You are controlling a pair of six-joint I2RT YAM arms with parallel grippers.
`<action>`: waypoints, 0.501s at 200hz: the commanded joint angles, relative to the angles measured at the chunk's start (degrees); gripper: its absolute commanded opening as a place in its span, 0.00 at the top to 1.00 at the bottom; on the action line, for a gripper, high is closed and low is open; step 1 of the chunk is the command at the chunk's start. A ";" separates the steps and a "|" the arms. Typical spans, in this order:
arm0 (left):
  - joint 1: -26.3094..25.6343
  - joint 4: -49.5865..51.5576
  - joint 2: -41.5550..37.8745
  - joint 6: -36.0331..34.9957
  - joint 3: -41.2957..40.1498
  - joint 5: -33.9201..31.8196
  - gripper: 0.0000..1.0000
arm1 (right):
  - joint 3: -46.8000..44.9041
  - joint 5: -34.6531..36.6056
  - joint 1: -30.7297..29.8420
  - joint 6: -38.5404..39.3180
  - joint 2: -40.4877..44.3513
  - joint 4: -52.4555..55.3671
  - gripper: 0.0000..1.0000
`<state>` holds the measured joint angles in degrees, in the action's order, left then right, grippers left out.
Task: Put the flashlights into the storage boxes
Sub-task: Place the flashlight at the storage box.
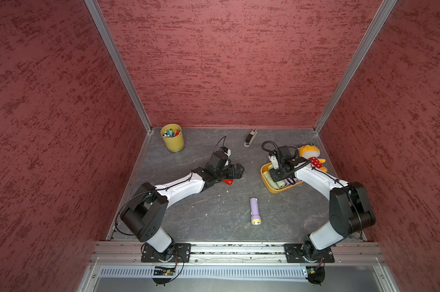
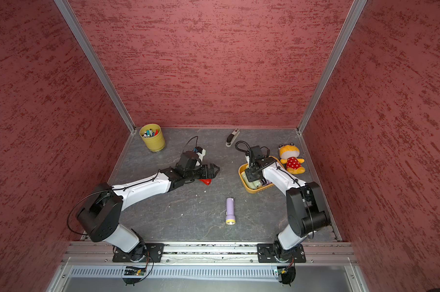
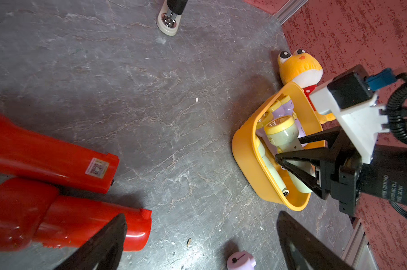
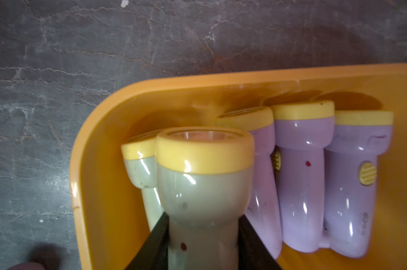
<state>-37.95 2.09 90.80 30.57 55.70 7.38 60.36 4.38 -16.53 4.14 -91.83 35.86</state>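
Right gripper: hovering over the orange-yellow tray, jaws pressing on both sides of the pale green flashlight at its handle.
Gripped flashlight: tilting head-up above the others in the tray, as the left wrist view is showing.
Tray contents: 3 lilac flashlights lying side by side, heads towards the same wall; a 2nd green flashlight lying beside the gripped one.
Tray position: sitting on the grey table, just beside an orange plush toy.
Left gripper: jaws spreading wide, gripping nothing.
Red flashlights: 2 lying side by side on the table just beside the left gripper, largely hiding under the arm in both top views.
Loose lilac flashlight: lying alone on the table between the 2 arms, outside the tray.
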 commanded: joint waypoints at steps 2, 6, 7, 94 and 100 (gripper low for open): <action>0.25 0.12 -1.42 -0.65 -0.86 -0.59 0.01 | 2.07 1.27 0.36 -0.64 0.67 0.44 0.52; 0.25 0.11 -1.29 -0.65 -0.87 -0.53 0.01 | 2.05 1.13 0.36 -0.66 0.96 0.50 0.51; 0.25 0.11 -1.31 -0.67 -0.86 -0.52 0.01 | 2.05 1.06 0.41 -0.69 1.00 0.51 0.51; 0.25 -0.22 -1.33 -0.90 -0.86 -0.40 0.01 | 0.30 1.16 1.70 -1.94 1.86 -1.06 0.65; 0.26 -0.24 -1.31 -0.93 -0.86 -0.41 0.01 | 0.21 1.15 1.85 -1.99 1.63 -1.43 0.66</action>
<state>-37.89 2.09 90.72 30.55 55.37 7.38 60.60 4.43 -15.59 3.31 -90.37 35.81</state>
